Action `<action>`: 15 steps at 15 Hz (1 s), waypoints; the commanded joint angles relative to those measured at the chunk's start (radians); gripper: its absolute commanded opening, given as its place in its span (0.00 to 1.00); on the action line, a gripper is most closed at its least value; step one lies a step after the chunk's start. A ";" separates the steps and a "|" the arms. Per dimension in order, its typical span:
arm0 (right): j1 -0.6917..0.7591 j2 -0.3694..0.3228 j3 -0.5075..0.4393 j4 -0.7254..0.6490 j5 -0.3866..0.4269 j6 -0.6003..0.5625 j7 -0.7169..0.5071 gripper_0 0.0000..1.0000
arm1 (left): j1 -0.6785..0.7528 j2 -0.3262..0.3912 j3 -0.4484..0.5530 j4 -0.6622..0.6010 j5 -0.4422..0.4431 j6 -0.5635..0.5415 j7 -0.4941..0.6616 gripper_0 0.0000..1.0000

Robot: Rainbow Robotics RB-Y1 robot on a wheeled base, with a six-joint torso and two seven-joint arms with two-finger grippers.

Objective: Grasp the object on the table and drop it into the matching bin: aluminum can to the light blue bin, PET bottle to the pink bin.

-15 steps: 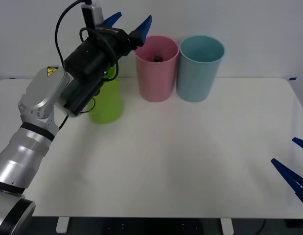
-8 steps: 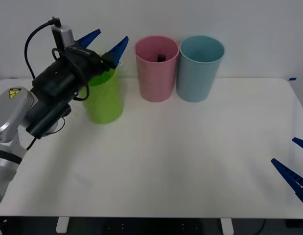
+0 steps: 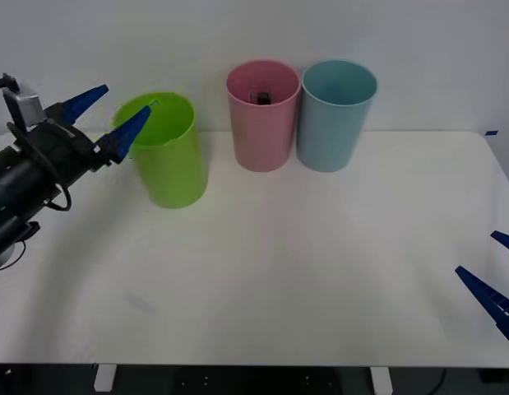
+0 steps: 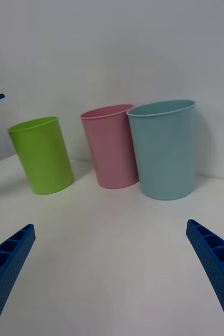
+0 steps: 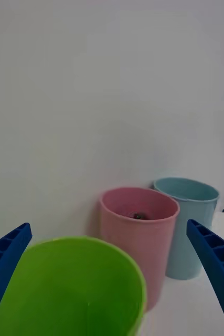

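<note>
The PET bottle (image 3: 261, 97) lies inside the pink bin (image 3: 262, 132); just a small dark part of it (image 5: 138, 216) shows below the rim. The light blue bin (image 3: 336, 119) stands right beside the pink one. My left gripper (image 3: 121, 103) hovers open and empty at the far left, just left of the lime green bin's rim. From its wrist I look over that rim toward the pink bin (image 5: 138, 236) and the light blue bin (image 5: 190, 231). My right gripper (image 3: 476, 253) rests open and empty near the table's front right corner, facing the bins.
A lime green bin (image 3: 168, 152) stands left of the pink one, close to my left fingers. The three bins line the back of the white table (image 3: 320, 263). In the right wrist view they appear as green (image 4: 41, 155), pink (image 4: 109, 147) and blue (image 4: 164, 149).
My left arm has swung left and toward the front, from beside the pink bin's rim to left of the green bin, staying open. The right arm has not moved.
</note>
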 commanded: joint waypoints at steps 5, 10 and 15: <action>0.000 0.000 0.000 0.000 0.000 0.000 0.000 1.00 | 0.153 0.006 0.254 -0.002 -0.089 -0.268 -0.008 1.00; 0.000 0.000 0.000 0.000 0.000 0.000 0.000 1.00 | 0.247 0.006 0.385 -0.034 -0.156 -0.391 -0.005 1.00; 0.000 0.000 0.000 0.000 0.000 0.000 0.000 1.00 | 0.372 0.053 0.411 -0.056 -0.118 -0.423 -0.013 1.00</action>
